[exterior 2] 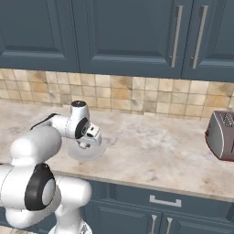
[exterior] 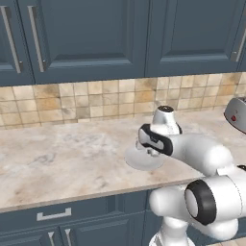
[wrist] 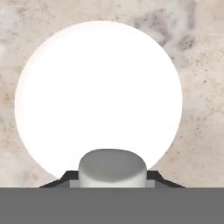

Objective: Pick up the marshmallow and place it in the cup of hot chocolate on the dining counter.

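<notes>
The marshmallow, a stubby white cylinder, sits between my two dark fingertips, and my gripper is shut on it. Directly beneath it lies a round pale plate on a beige counter. From the base cameras, the gripper points down just over that plate, and the marshmallow is hidden by the hand. The cup of hot chocolate and the dining counter are out of view.
The plate rests on a beige marbled counter backed by tan wall tiles, under dark blue cabinets. A red-and-steel toaster stands at the right. Drawers run below the counter's front edge.
</notes>
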